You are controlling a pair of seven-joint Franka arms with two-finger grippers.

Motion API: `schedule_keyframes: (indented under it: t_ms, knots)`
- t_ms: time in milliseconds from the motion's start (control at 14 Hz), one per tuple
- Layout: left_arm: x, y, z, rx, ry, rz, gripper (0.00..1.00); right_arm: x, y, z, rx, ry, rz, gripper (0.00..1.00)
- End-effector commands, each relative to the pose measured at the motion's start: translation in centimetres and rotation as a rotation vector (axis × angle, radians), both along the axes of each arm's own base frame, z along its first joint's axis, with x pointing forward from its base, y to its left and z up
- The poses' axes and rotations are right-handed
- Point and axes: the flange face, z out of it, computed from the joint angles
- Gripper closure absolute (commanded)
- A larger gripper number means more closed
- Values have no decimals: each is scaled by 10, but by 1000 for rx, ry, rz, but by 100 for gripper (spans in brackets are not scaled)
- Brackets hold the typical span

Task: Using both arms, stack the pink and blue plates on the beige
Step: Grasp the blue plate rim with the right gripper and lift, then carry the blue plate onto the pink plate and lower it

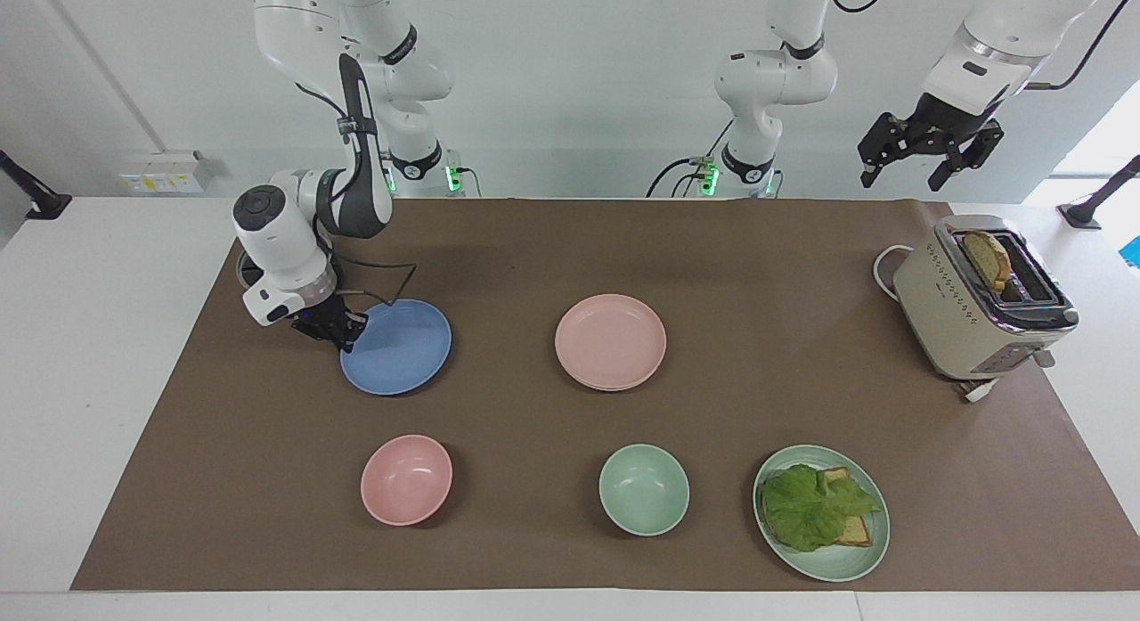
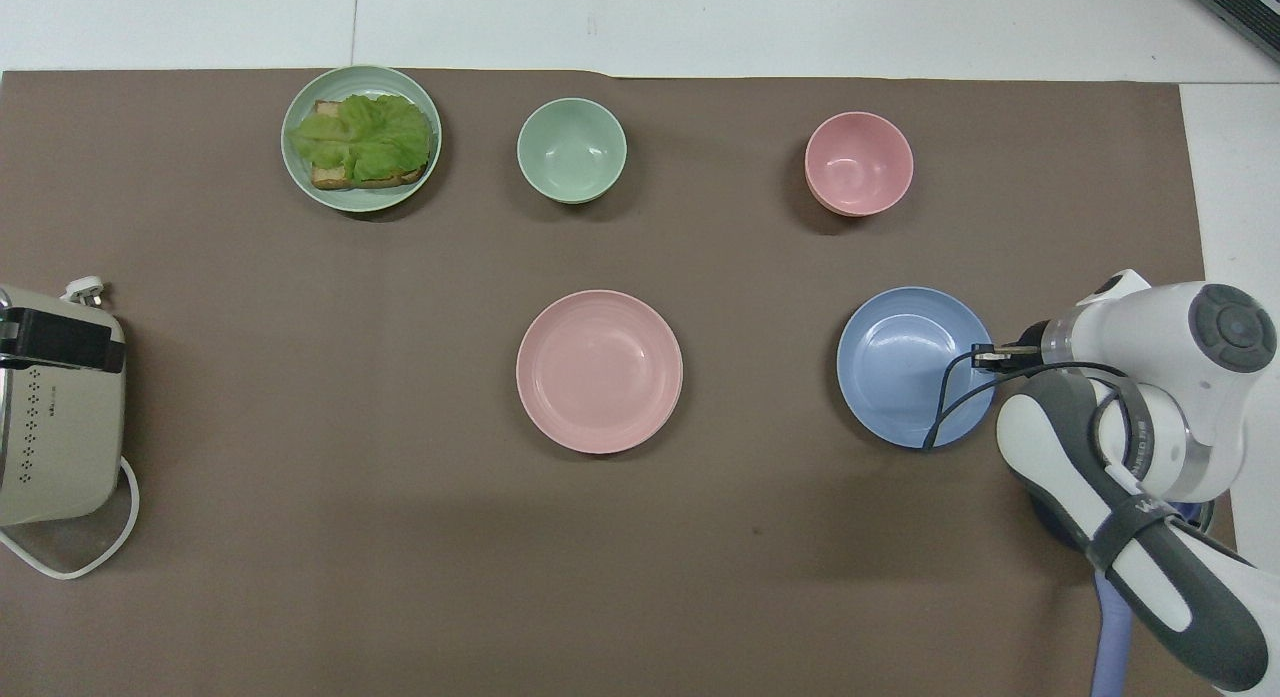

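Note:
The blue plate point(image 1: 401, 347) point(image 2: 905, 365) lies on the brown mat toward the right arm's end. My right gripper point(image 1: 343, 329) point(image 2: 990, 354) is shut on its rim at the edge nearest that arm's end. The pink plate point(image 1: 610, 338) point(image 2: 599, 370) rests in the middle of the mat. A doubled rim shows at its edge, as if it lay on another plate. The beige plate itself is hidden. My left gripper point(image 1: 931, 151) waits open, high in the air over the table's edge by the toaster, with nothing in it.
A pink bowl point(image 1: 406, 479), a green bowl point(image 1: 644, 489) and a green plate point(image 1: 868, 550) with lettuce and toast stand in a row farther from the robots. A cream toaster point(image 1: 953, 309) holding a bread slice stands at the left arm's end, its cord beside it.

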Motion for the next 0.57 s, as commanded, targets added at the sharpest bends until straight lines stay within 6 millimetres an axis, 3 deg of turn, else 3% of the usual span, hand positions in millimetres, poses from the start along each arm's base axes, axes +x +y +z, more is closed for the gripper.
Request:
schedule_keyframes:
  t_ms: [0,500]
  knots:
    - [-8,4,1,7,5,-5,0,-5,0,1,21,-2,12,100]
    - [-9,4,1,7,2,-5,0,-7,20,76,30,-22,47,100]
